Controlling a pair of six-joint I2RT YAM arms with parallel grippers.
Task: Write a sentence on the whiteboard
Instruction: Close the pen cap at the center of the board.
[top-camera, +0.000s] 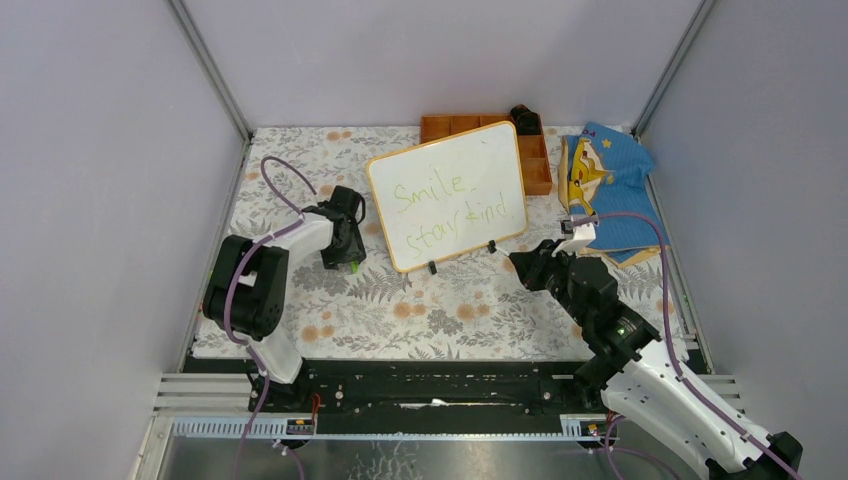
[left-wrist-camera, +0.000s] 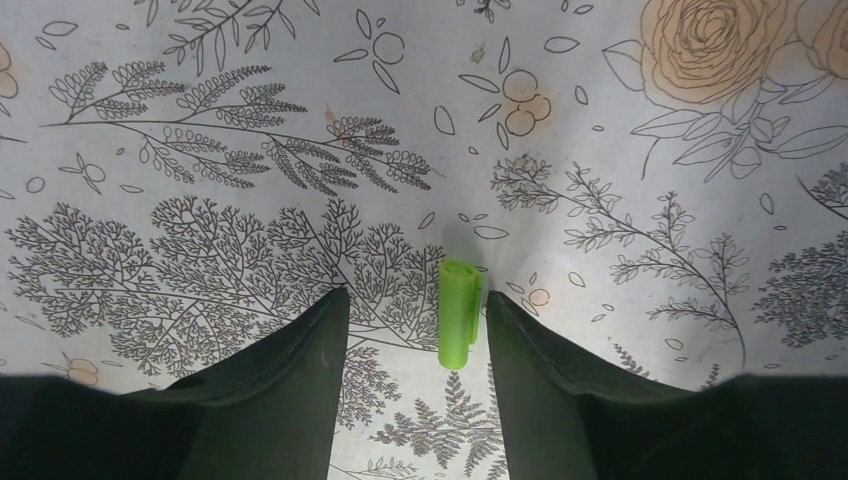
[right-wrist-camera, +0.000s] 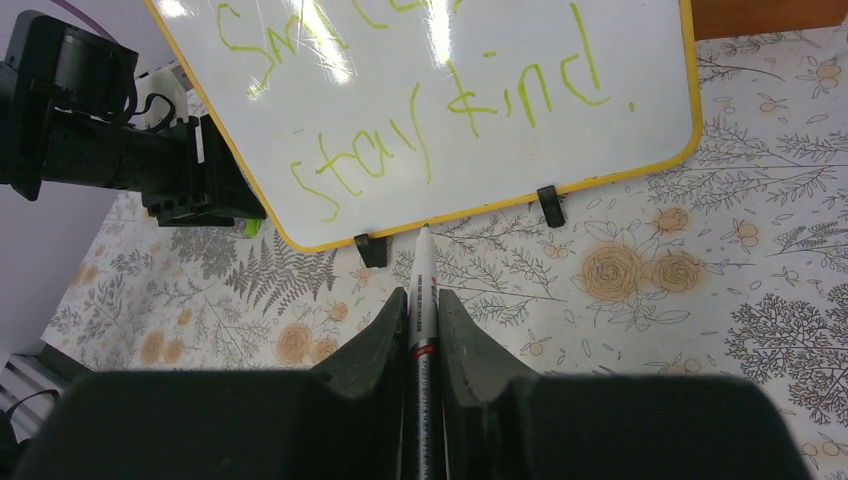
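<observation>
The whiteboard (top-camera: 450, 195) (right-wrist-camera: 440, 100) stands tilted on small black feet at mid-table, with a yellow-orange frame. The sentence (top-camera: 455, 205) (right-wrist-camera: 450, 110) reads "Smile stay kind" in light green, on two lines. My right gripper (top-camera: 520, 262) (right-wrist-camera: 422, 293) is shut on a white marker (right-wrist-camera: 423, 270), whose tip points at the board's lower edge, just short of it. Left of the board, my left gripper (top-camera: 345, 262) (left-wrist-camera: 415, 297) points down at the cloth, open. A green marker cap (left-wrist-camera: 458, 315) lies between its fingers, close against the right finger (left-wrist-camera: 520, 340).
An orange compartment tray (top-camera: 535, 160) sits behind the board, with a black object (top-camera: 527, 118) at its far end. A blue and yellow cloth item (top-camera: 605, 180) lies at the back right. Grey walls enclose the floral table cover (top-camera: 450, 300).
</observation>
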